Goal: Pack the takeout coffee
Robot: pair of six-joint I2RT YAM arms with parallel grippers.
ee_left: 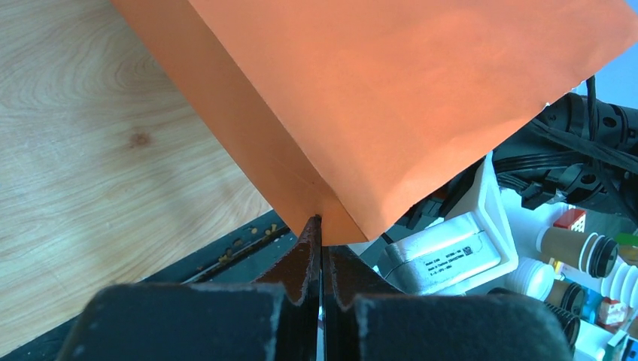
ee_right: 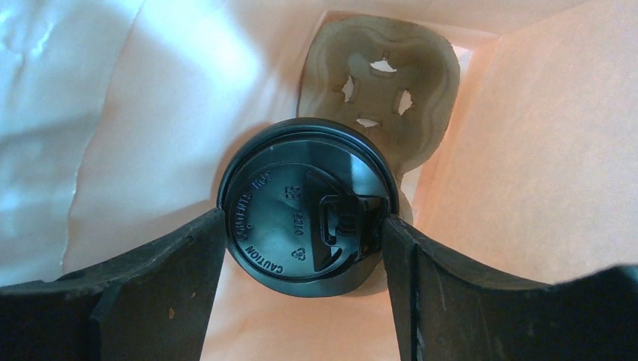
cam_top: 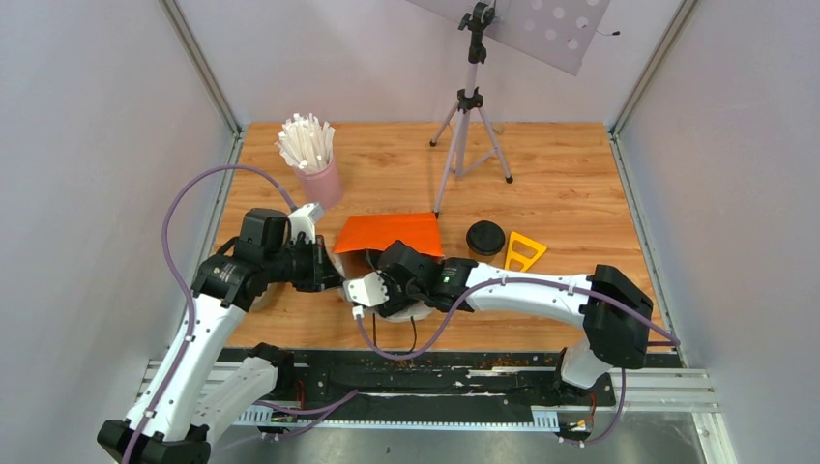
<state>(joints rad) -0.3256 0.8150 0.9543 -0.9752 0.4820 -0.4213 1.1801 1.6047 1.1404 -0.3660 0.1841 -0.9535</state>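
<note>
Jaws, right: I hold these against opposite sides of the takeout coffee (ee_right: pixel 305 218), gripping it. Only its black round plastic lid shows; the cup beneath is hidden from me.
Location of coffee: inside the orange paper bag (ee_right: pixel 527 150), in front of the grey-brown moulded pulp cup tray (ee_right: pixel 421 83) that lies deeper in the bag. I cannot tell whether cup and tray touch.
Jaws, left: I have these pressed together, pinching a folded corner of the same bag at its mouth.
Bag: lying on the light wooden desk (cam_top: pixel 571 184), between my two wrists.
Further out on the desk:
- pink cup (cam_top: pixel 322 184) of white sticks (cam_top: pixel 306 140), behind my left arm
- black round item (cam_top: pixel 485 238), just right of the bag
- yellow triangular piece (cam_top: pixel 523 251), beside that
- pale tripod (cam_top: pixel 468 126), at the back
</note>
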